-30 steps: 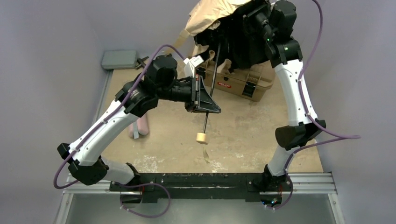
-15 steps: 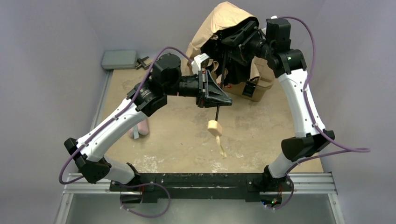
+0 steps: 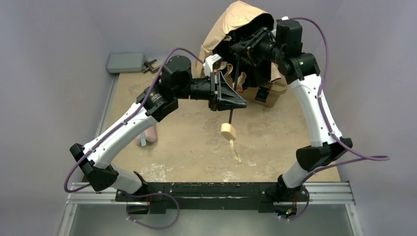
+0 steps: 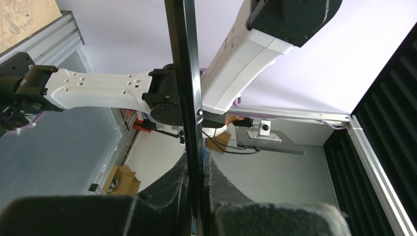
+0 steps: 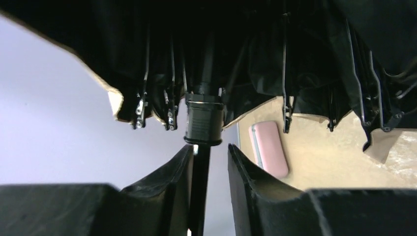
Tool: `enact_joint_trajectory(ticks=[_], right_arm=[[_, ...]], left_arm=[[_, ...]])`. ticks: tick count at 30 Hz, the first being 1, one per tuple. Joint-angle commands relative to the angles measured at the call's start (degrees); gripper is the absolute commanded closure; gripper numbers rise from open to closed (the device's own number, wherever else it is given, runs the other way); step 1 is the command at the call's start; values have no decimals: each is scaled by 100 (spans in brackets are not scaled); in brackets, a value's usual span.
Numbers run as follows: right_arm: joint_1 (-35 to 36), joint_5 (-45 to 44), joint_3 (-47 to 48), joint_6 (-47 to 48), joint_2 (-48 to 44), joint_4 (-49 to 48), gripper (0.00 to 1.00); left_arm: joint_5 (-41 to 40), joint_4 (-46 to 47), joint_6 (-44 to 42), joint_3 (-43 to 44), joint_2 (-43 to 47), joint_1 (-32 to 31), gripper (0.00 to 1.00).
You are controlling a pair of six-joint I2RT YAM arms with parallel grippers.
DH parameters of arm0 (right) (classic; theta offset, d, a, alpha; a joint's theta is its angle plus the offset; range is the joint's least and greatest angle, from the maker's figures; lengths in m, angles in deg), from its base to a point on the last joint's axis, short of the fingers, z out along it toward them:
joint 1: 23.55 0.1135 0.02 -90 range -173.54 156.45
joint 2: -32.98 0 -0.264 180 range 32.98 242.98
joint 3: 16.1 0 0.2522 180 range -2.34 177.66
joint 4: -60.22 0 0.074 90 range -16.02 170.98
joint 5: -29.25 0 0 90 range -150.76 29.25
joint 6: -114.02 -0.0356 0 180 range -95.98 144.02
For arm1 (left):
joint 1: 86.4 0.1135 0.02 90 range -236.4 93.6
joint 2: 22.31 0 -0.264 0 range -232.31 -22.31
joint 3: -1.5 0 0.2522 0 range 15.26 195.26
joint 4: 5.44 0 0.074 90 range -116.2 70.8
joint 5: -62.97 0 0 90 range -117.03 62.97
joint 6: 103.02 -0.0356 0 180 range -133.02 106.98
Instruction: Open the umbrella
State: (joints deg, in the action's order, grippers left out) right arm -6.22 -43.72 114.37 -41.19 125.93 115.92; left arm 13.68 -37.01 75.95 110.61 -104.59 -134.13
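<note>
The umbrella hangs in the air over the back of the table, its beige canopy [image 3: 231, 22] bunched at the top and the cream knob handle [image 3: 228, 131] at the bottom with a strap dangling. My left gripper [image 3: 231, 104] is shut on the thin black shaft [image 4: 184, 73], which runs straight up between its pads [image 4: 196, 157]. Higher up, my right gripper [image 3: 242, 49] straddles the shaft just under the black runner collar [image 5: 204, 123]. Its jaws [image 5: 210, 147] stand open: one finger touches the shaft and a gap shows on the other side. Black ribs [image 5: 285, 73] and lining hang above.
A tan toolbox [image 3: 268, 93] sits at the back right, mostly hidden behind the umbrella. A pink pouch [image 3: 147, 133] lies on the table at the left, under my left arm. A grey case [image 3: 127, 62] rests at the back left corner.
The umbrella and my left gripper shifted slightly right, and the canopy came down into view. The handle rose slightly. My right jaws narrowed around the shaft. The left grip is unchanged.
</note>
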Motion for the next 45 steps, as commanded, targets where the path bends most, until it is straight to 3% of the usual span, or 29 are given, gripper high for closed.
enact_joint_trajectory(ticks=[1, 9, 14, 22, 30, 33, 40, 45], right_arm=[[5, -486, 266, 13, 136, -249, 76], [-8, -999, 1892, 208, 1071, 46, 99], [-248, -1257, 2782, 229, 1617, -285, 97], [-906, -1452, 2918, 288, 1795, -1909, 83], [-1152, -1952, 2796, 312, 1724, -2450, 83], [-1234, -2145, 2815, 334, 1715, -2439, 88], [-1150, -2820, 2077, -196, 1338, -3307, 88], [-1041, -3627, 2767, -552, 1713, -3728, 85]], left_arm=[[176, 795, -462, 105, 360, -34, 100], [330, 431, -721, 105, 563, -75, 100], [649, -474, -1300, 562, 498, -176, 100], [1338, -2515, -2487, 773, 641, -255, 100], [1324, -2680, -2509, 142, 1181, -275, 100], [1302, -2907, -2631, 163, 1216, -282, 100], [1170, -3179, -2767, 570, 899, -470, 100], [955, -3642, -3011, 1206, 381, -796, 100]])
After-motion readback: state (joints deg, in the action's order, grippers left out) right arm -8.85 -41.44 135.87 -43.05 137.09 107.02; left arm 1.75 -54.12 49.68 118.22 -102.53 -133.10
